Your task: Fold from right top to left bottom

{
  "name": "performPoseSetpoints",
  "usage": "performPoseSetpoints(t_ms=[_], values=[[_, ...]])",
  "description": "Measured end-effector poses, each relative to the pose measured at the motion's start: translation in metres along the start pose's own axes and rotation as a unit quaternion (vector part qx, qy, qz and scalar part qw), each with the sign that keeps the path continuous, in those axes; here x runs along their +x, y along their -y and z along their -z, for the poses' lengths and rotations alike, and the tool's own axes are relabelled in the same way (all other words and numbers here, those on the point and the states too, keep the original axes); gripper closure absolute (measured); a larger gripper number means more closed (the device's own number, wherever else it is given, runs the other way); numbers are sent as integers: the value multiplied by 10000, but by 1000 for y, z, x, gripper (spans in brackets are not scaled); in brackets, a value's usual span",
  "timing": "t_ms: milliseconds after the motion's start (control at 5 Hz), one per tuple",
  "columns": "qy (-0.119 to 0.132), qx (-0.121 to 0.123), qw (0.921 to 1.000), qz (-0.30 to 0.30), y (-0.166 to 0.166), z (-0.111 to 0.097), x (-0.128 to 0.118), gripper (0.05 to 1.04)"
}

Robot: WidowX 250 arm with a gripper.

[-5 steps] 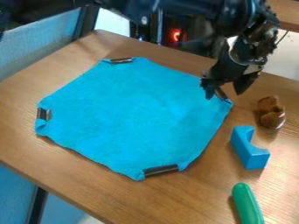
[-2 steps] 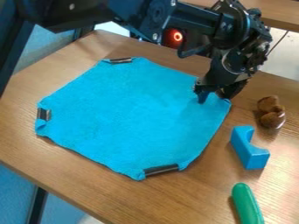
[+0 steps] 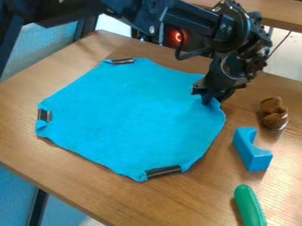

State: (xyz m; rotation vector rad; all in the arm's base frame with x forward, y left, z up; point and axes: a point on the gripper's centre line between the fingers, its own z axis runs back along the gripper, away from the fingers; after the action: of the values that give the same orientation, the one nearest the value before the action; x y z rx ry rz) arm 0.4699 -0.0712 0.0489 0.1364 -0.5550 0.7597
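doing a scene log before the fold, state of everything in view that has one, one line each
cloth: spread out, not folded over
gripper: shut on the cloth's upper-right corner
dark strips: in place at the cloth's other three corners
green object: lying on the table
blue block: resting on the table, notch facing the upper right
red light: lit

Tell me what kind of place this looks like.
Probably a robot test bench in a lab or workshop: a black robot arm hangs over a wooden table, where a blue cloth lies near a toy-like blue block.
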Motion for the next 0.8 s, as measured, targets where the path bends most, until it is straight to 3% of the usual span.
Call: performPoseSetpoints(t_ms=[200,400,800], values=[[-73,-136,9999,38,-4,-12,2,914],[-41,-406,9991,-88,-14,-38,22,1007],[-125,-732,9972,-70,-61,-66,36,1015]])
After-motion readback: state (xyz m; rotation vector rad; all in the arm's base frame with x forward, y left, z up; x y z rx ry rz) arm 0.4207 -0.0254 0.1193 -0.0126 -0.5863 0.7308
